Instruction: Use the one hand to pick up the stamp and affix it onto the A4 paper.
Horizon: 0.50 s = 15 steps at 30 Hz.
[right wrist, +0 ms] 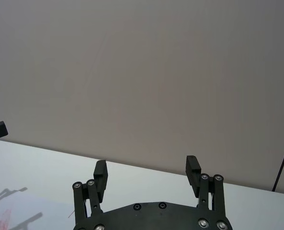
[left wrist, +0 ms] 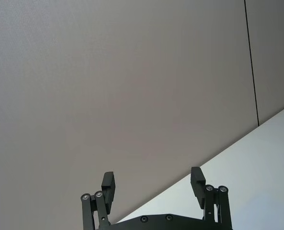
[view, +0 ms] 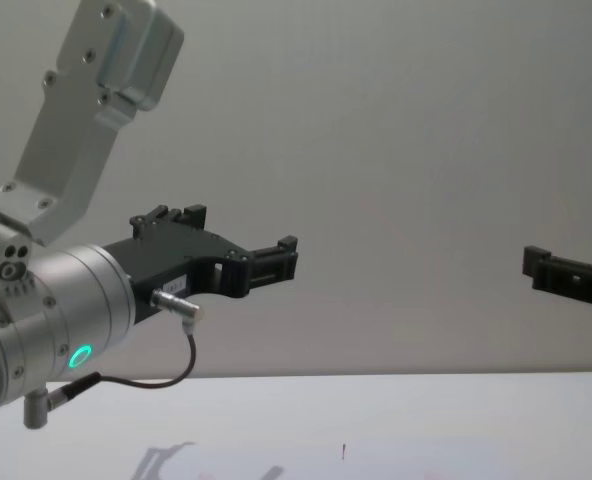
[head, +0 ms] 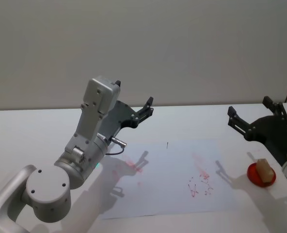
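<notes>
My right gripper [head: 249, 107] hangs splayed, empty, at frame right near the stamp [head: 264, 169], poised for pickup. The left gripper [head: 134, 93] sits parked mid-frame, likewise splayed.

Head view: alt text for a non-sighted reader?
A small tan wooden stamp block rests on a round red pad beside the white A4 paper sheet with red marks. The matte black right gripper hovers near it, jaws open; the black left gripper is raised, also open.

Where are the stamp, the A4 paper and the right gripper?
stamp [head: 264, 169]: head view, top face of the wooden block.
A4 paper [head: 167, 179]: head view, bare middle of the sheet.
right gripper [head: 249, 108]: head view, midway between its open fingertips.
</notes>
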Available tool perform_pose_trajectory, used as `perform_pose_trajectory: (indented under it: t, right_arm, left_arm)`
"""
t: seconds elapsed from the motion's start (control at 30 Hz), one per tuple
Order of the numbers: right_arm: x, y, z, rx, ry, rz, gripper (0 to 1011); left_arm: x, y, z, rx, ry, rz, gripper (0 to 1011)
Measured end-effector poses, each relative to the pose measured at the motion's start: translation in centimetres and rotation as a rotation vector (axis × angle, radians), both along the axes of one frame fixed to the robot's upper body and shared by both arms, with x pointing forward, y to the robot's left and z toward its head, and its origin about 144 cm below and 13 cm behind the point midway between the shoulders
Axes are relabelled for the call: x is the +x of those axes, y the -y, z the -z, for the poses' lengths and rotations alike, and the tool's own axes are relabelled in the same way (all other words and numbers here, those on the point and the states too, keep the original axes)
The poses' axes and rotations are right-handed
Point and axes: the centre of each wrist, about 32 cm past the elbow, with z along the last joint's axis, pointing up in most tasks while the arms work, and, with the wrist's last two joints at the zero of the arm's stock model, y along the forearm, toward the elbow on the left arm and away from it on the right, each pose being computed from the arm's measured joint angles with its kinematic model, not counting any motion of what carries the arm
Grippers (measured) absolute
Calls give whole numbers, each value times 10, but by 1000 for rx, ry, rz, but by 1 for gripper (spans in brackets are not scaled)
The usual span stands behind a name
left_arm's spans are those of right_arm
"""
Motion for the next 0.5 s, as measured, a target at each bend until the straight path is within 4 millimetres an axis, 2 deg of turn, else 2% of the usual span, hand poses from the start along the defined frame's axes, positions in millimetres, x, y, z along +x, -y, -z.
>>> perform_pose_trajectory:
  t: [0.5]
  right_arm:
    - [0,0,0,0,0,0,1001]
  left_arm:
    - [0,0,0,0,0,0,1001]
